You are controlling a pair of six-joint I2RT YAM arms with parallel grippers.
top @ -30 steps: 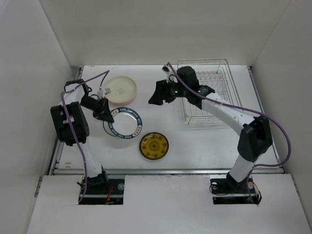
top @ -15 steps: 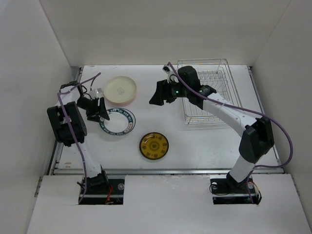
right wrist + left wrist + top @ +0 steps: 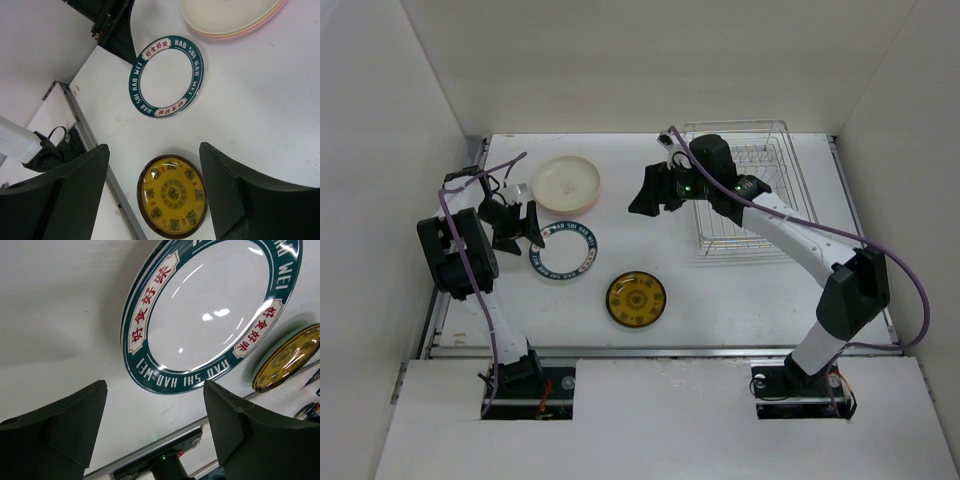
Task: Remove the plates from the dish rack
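Left wrist view: left claw (image 3: 155,386) wide, empty, tips just short of teal-rim plate (image 3: 212,310), which lies flat on surface (image 3: 60,300). Step looks like clearing off: lift straight up w/o nudging rim. Right claw (image 3: 153,147) wide, empty, hanging left of dish rack (image 3: 745,195); no plates visible in rack.

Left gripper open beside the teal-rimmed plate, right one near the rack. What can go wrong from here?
1. Left gripper is low, the edge of the teal-rimmed plate just ahead of its open fingers; a careless retreat may shove it toward the mustard plate.
2. Right gripper hangs open beside the dish rack; reaching in might snag the wires.
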